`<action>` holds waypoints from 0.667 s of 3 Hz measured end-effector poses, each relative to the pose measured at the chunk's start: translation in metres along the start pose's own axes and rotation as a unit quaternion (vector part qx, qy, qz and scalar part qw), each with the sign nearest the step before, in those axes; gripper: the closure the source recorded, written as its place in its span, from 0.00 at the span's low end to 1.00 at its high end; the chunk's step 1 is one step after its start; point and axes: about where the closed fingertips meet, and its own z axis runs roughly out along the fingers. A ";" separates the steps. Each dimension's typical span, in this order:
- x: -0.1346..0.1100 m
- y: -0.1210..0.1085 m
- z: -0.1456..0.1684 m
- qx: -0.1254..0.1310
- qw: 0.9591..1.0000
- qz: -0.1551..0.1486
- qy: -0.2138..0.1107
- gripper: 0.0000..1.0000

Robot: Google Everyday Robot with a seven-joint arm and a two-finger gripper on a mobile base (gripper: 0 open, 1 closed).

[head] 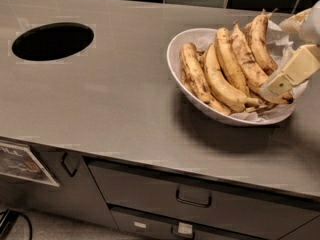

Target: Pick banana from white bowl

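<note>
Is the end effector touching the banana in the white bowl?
Cannot tell. In the camera view the end effector overlaps the banana at the white bowl's right side; neither contact nor gap shows plainly.

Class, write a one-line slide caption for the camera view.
Gripper at the right side of a white bowl of speckled bananas on a grey counter.

Overhead light, moderate and even. The counter point(125, 99) carries a soft, pale sheen towards its back left. The bowl point(175, 59) casts a broad, diffuse shadow onto the counter before its near rim. The gripper point(278, 59), at the right edge over the bowl, jaws apart, is brightly lit. The hole point(52, 41) reads black.
</note>
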 end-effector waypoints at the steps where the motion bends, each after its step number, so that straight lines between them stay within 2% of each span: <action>1: -0.011 0.003 0.004 -0.010 1.000 0.007 -0.024 0.00; 2: -0.011 0.003 0.003 -0.010 1.000 0.007 -0.024 0.00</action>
